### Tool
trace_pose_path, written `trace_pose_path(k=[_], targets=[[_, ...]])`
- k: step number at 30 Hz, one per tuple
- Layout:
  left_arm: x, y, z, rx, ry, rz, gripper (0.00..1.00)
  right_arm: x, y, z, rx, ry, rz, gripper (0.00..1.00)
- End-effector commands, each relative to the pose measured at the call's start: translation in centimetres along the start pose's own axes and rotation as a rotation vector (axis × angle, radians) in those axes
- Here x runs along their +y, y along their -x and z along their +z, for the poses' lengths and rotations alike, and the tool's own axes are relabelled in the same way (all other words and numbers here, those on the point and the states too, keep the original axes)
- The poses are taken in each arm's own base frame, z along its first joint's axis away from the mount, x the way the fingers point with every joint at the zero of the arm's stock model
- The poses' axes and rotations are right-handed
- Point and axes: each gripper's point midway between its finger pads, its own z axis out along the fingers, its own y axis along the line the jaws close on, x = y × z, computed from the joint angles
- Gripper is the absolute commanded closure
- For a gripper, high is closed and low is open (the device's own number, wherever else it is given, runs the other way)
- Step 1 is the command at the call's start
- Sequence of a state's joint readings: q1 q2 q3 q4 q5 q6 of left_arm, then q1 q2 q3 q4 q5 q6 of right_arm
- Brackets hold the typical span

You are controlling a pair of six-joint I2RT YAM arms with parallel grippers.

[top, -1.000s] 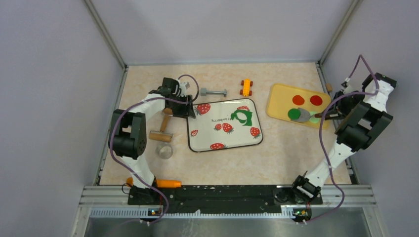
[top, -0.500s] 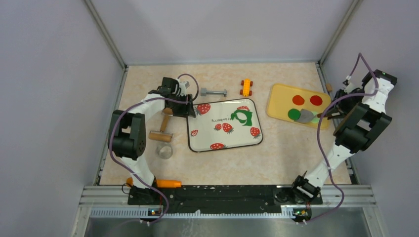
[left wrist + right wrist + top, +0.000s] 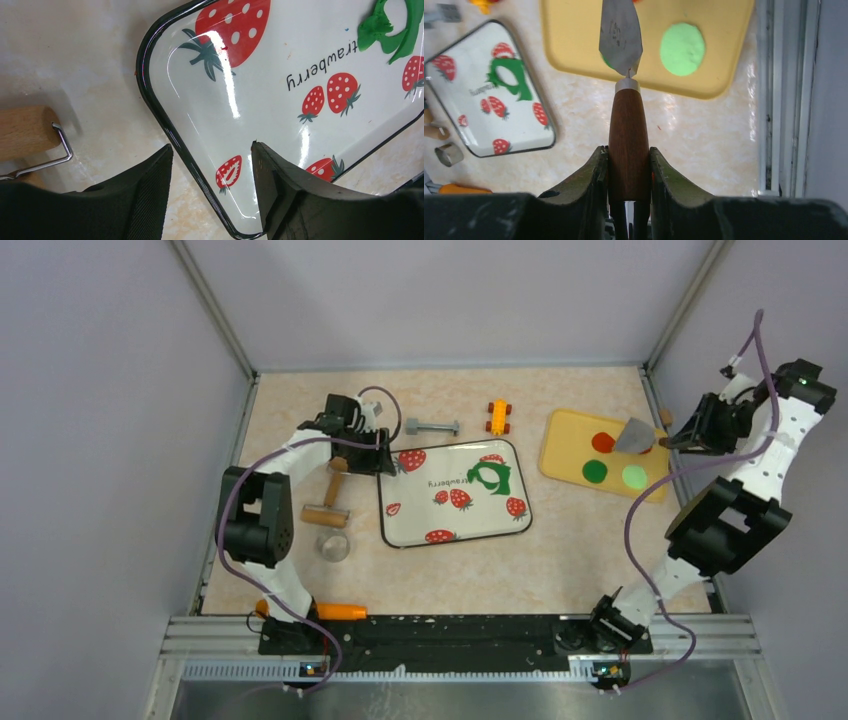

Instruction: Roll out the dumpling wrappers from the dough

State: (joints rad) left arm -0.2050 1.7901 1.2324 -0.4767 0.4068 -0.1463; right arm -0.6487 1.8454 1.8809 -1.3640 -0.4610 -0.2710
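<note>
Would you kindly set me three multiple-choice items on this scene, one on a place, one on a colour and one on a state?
1. The tray under the clay discs is: A yellow; B blue; C white.
2. The dough with the hole lies: A on that tray; B on the strawberry tray; C in mid-air.
3. The right gripper is: A open and empty; B shut on nothing; C shut on the spatula.
Answers: 1 A, bare yellow shows all around the discs; 2 B, the green sheet sits among the printed strawberries; 3 C, both fingers press the wooden handle.
</note>
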Motion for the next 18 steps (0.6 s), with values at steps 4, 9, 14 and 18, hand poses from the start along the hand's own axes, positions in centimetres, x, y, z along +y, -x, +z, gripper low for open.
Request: trace_pose_path(k=[4,9,14,18], targets=[[-2.2,4.9,-3.5,-0.145,-0.022,0.124,0.36,12.0,-3.5,-3.2,-0.15,0.477,-0.435,1.0],[-2.1,4.8,-3.6,-0.13,-0.02,0.153,0.34,15.0,-11.4,0.9,0.103,0.62,-0.486,1.0],[-2.2,4.1,-4.1,-0.129,-0.02,0.163,0.33,17.6,-18.5,3.3,0.329,0.706,-0.658,1.0],[-1.9,3.6,-4.3,-0.124,-0.005,0.181,0.32,18.8,-23.2,4.3,0.491,0.767,-0.764,1.0]])
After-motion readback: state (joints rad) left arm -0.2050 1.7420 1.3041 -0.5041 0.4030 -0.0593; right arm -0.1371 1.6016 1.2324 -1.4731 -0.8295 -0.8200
